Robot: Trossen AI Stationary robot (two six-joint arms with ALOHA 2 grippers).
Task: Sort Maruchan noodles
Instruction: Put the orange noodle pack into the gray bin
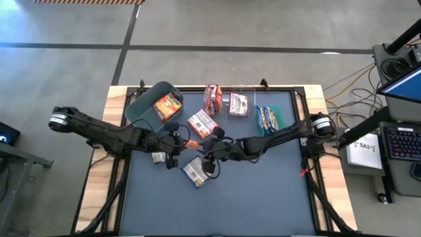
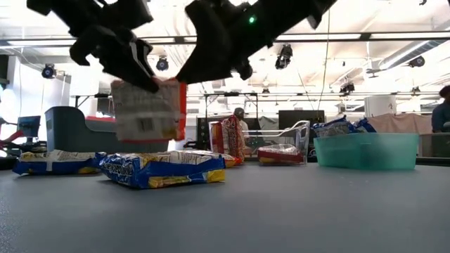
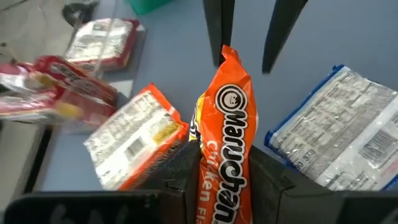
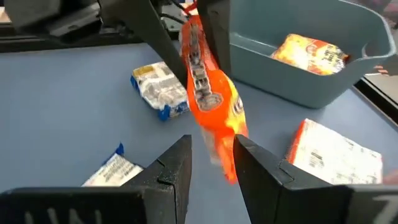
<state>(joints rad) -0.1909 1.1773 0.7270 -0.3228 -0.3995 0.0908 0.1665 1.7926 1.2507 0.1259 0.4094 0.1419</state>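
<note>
Reaching in from the left edge of the worktop (image 1: 263, 204), the left arm stretches low toward the middle, and its gripper (image 3: 224, 168) has its jaws closed on an orange packet (image 3: 227, 124) held on edge above the surface (the wrapper reads "Maruchan" in white and black lettering). From the opposite side the right arm comes in at a matching slant, and the right gripper (image 4: 212, 163) meets the same orange packet, jaws narrow around its other end; whether they press it or only flank it I cannot tell. In the low view the packet hangs between both grippers, pale back with a barcode facing the camera, clear of the worktop.

Left of the pair, a grey bin (image 1: 146, 105) holds another orange packet (image 1: 168, 105). Two blue-and-white packets lie flat below the grippers, one near the left arm (image 1: 158, 157) and one nearer the middle (image 1: 195, 172). An orange packet, back side up (image 1: 202, 123), rests just beyond them. Farther right stand maroon packets (image 1: 212, 97), a clear bin (image 1: 240, 102) and a green bin (image 1: 279, 118) holding blue packets (image 1: 265, 118).
</note>
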